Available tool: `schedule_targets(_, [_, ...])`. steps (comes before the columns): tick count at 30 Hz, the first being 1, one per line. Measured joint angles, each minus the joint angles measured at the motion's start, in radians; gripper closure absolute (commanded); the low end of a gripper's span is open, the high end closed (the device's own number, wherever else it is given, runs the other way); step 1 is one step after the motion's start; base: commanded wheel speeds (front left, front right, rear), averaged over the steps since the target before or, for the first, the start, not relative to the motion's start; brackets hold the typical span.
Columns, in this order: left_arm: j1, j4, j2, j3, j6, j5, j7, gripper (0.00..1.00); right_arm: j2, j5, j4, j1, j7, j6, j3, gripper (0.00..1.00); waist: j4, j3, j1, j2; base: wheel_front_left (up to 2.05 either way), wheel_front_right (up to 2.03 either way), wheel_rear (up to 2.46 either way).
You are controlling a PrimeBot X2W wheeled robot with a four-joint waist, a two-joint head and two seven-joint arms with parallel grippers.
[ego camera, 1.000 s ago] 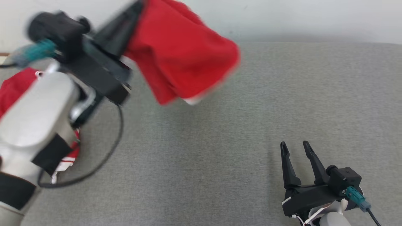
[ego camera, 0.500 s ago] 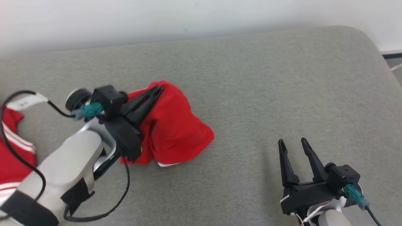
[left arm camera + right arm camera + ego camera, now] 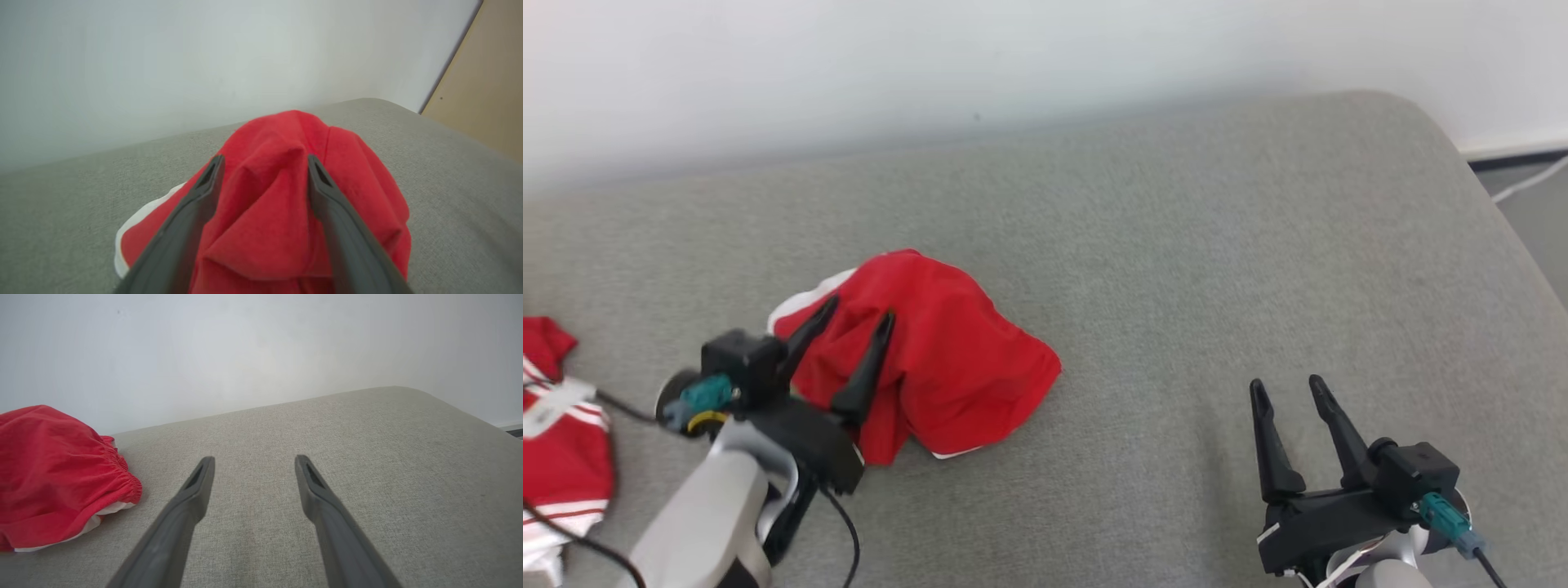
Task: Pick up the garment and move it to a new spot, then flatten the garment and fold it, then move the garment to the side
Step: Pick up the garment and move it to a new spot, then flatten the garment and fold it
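1. The red garment (image 3: 964,359) lies crumpled on the grey cushion (image 3: 1176,245), left of centre.
2. The left gripper (image 3: 858,309) has its fingers spread, with a ridge of the garment between them.
3. The right gripper (image 3: 1287,382) hovers spread over the cushion at the near right, well apart from the garment.

Head looks down; wrists skim low (garment (image 3: 947,367) shared)
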Motion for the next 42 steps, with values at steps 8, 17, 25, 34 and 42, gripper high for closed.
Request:
schedule_targets(8, [0.188,-0.083,-0.063,0.189,-0.002,0.139,-0.001,0.00,-0.001,0.009,0.014,0.025,0.000,0.000,0.028,0.00,0.064,-0.068,-0.0001,-0.0001,0.00,0.00,0.00])
schedule_targets(17, [0.365,-0.155,-0.122,0.376,-0.003,0.244,-0.001,0.00,0.001,0.021,0.032,0.041,0.000,0.000,0.056,0.00,0.157,-0.125,0.0000,0.0000,0.00,0.00,0.00])
schedule_targets(25, [0.476,-0.199,-0.171,0.506,-0.003,0.302,-0.001,0.00,0.005,0.025,0.039,0.050,0.000,0.000,0.050,0.00,0.227,-0.160,0.0000,-0.0001,0.00,0.00,0.00])
schedule_targets(34, [0.602,-0.246,-0.214,0.621,-0.004,0.349,-0.001,0.00,0.004,0.027,0.060,0.068,0.000,0.000,0.042,0.00,0.275,-0.191,0.0000,-0.0001,0.00,0.00,0.00])
schedule_targets(42, [0.631,-0.278,-0.231,0.584,-0.005,0.355,-0.001,0.00,-0.012,0.053,0.139,0.038,0.000,0.000,0.019,0.00,0.351,-0.179,0.0000,0.0000,0.00,0.00,0.00])
